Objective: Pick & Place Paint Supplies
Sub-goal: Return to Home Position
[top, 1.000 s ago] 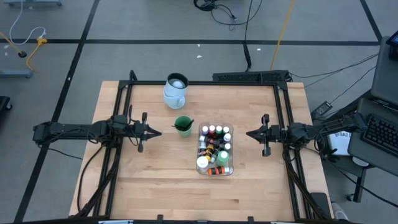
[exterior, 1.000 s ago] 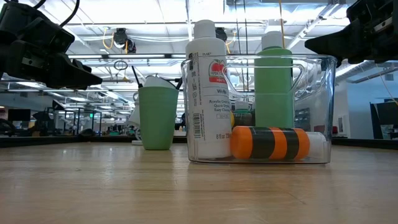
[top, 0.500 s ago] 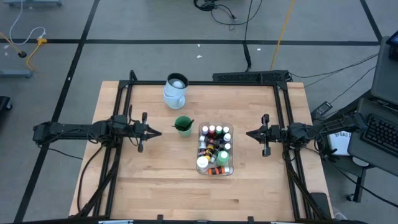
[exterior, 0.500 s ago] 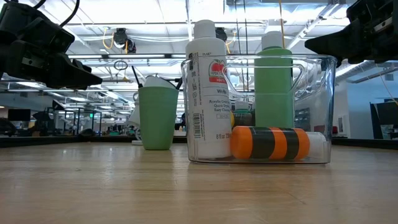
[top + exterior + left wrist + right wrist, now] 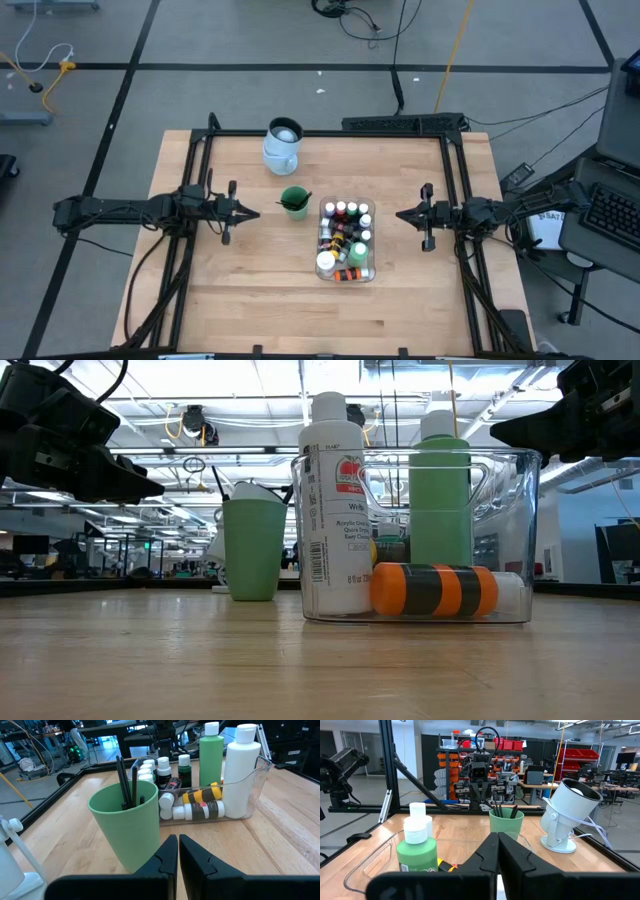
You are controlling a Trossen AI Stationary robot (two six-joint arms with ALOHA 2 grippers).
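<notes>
Several small white-capped paint bottles [image 5: 345, 238] lie and stand in a clear plastic tub [image 5: 346, 277] right of the table's middle, with a tall white bottle [image 5: 335, 510] and a green bottle [image 5: 440, 495] standing upright in it. A green cup [image 5: 294, 202] left of the tub holds dark brushes [image 5: 126, 780] that lean on its rim. My left gripper [image 5: 256, 213] hovers shut left of the cup. My right gripper [image 5: 398, 215] hovers shut right of the tub. Both touch nothing.
A white desk lamp stands near the table's far edge, behind the cup. A black frame [image 5: 200, 150] runs along the table's left, far and right sides. Bare wood lies toward the near edge.
</notes>
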